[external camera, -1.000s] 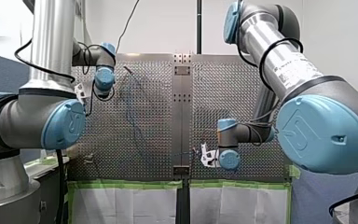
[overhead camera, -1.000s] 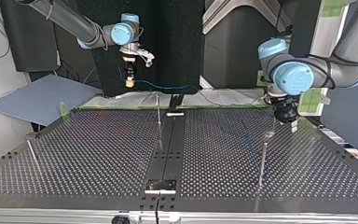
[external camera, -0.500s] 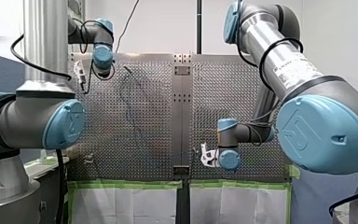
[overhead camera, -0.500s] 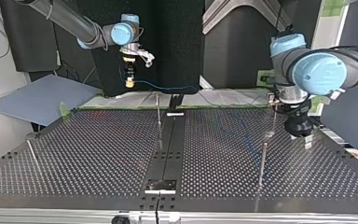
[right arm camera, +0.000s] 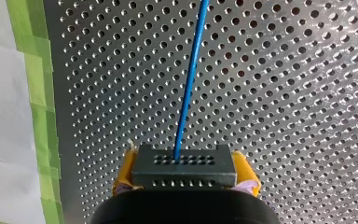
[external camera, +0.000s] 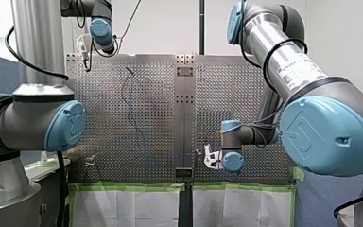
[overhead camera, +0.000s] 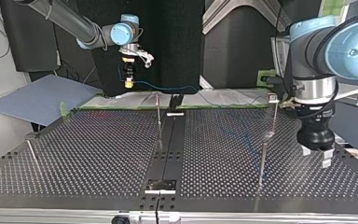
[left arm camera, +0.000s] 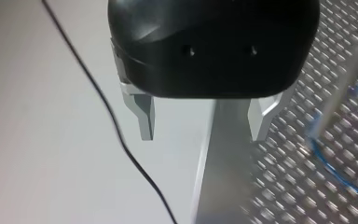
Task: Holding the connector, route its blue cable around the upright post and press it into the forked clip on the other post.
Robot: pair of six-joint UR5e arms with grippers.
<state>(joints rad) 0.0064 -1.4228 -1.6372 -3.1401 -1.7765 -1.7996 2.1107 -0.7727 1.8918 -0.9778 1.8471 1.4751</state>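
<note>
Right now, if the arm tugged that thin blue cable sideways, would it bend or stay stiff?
Probably floppy: in the front view the thin blue cable lies in loose curves over the perforated metal table. Likely light: the small dark connector block, pinched between yellow-padded fingers, holds its end up alone.

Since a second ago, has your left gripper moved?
Yes. In the top view my left gripper came toward the camera, further right of the tall post.

Front, top views opposed across table [external camera: 227,94]
</note>
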